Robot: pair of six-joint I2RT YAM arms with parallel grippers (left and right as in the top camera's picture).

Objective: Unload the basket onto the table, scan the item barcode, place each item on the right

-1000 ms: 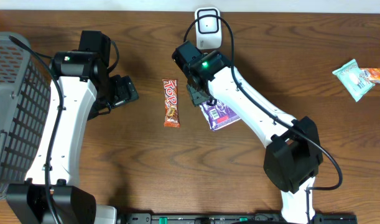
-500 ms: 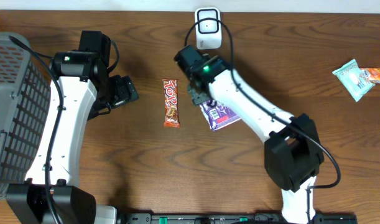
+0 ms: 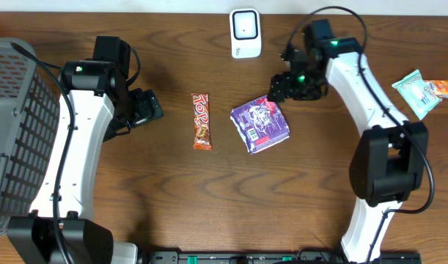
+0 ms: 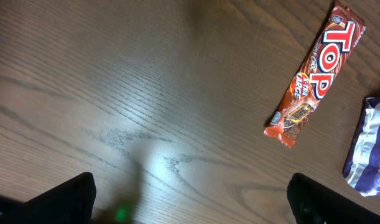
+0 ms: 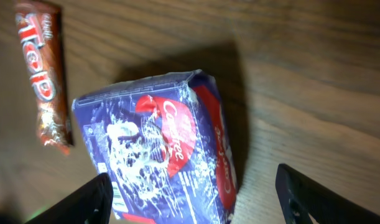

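Overhead, right claw (image 3: 275,92) hangs released near purple packet (image 3: 260,125); left claw (image 3: 153,110) gapes empty.

The right arm has swung away from the middle of the table (image 3: 172,191) toward its right side. The right gripper (image 3: 277,91) no longer sits over the purple packet (image 3: 260,125) but hangs just beyond the packet's rear right corner, right of the scanner (image 3: 245,33), with its fingers spread and nothing between them. The packet, half hidden under the arm before, now lies fully uncovered. It seems to have turned slightly, though the earlier view was too blocked to be sure.
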